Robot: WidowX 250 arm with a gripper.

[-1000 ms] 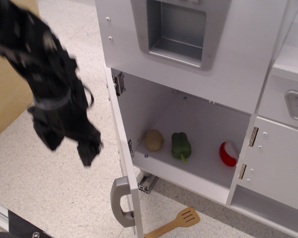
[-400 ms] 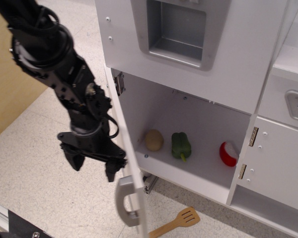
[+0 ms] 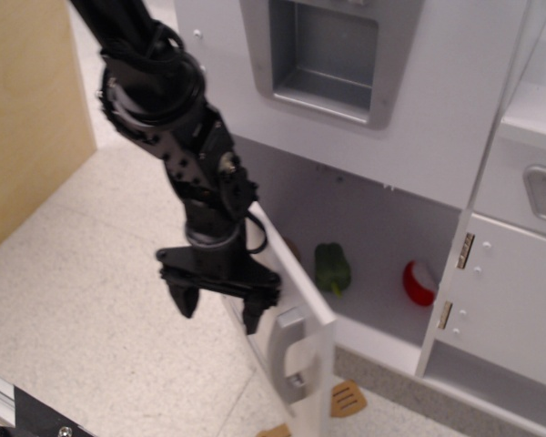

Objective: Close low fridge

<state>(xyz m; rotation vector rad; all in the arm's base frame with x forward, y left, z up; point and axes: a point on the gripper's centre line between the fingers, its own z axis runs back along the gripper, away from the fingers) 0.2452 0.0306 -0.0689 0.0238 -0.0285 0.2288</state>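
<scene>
Fridge door point(image 3: 305, 314) of the low fridge stands partly swung, its white panel angled out from the compartment toward 5 o'clock, with the grey bar handle point(image 3: 288, 355) on its free edge low in the frame. Just beside it, at about 9 o'clock from the handle, the black gripper point(image 3: 220, 314) hangs tip-down from an arm that enters from 11 o'clock; its two fingers point(image 3: 252, 316) are spread apart and grasp nothing, and the right-hand finger lies against or very close to the door's outer face, though contact cannot be told for sure. Behind the door, inside the open compartment, a green pepper point(image 3: 332, 269) lies at 1 o'clock from the handle, and a red and white toy point(image 3: 419, 282) sits farther toward 3 o'clock near the inner wall. A wooden spatula point(image 3: 345, 399) lies on the speckled floor point(image 3: 73, 300) below the compartment, partly hidden by the door's lower edge. Above, the white panel with the grey recessed dispenser point(image 3: 332, 50) fills the 12 o'clock area.
</scene>
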